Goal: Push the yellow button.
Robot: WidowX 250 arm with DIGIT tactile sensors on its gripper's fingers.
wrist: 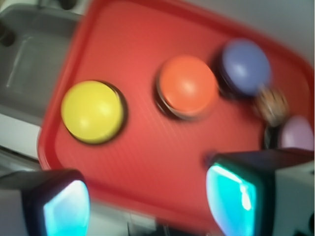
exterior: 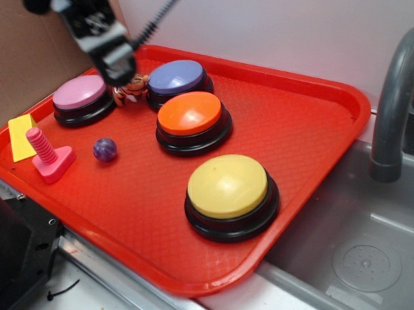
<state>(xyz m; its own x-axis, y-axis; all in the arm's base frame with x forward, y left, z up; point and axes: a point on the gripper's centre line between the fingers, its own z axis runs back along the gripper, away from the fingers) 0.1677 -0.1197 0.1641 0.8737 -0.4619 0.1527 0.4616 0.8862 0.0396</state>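
Gripper [exterior: 123, 71] raised over the near-left side of the red tray [exterior: 308, 116], fingers [wrist: 66, 206] spread apart and empty, well short of the yellow button [exterior: 228, 187] sitting by the orange button [exterior: 191, 114], presumably poised for travel toward it.

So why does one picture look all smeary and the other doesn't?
The wrist view is blurred: the yellow button and orange button have soft, smeared edges, and the gripper fingers glow teal. The exterior view is sharp, with soft shine on the yellow button and red tray.
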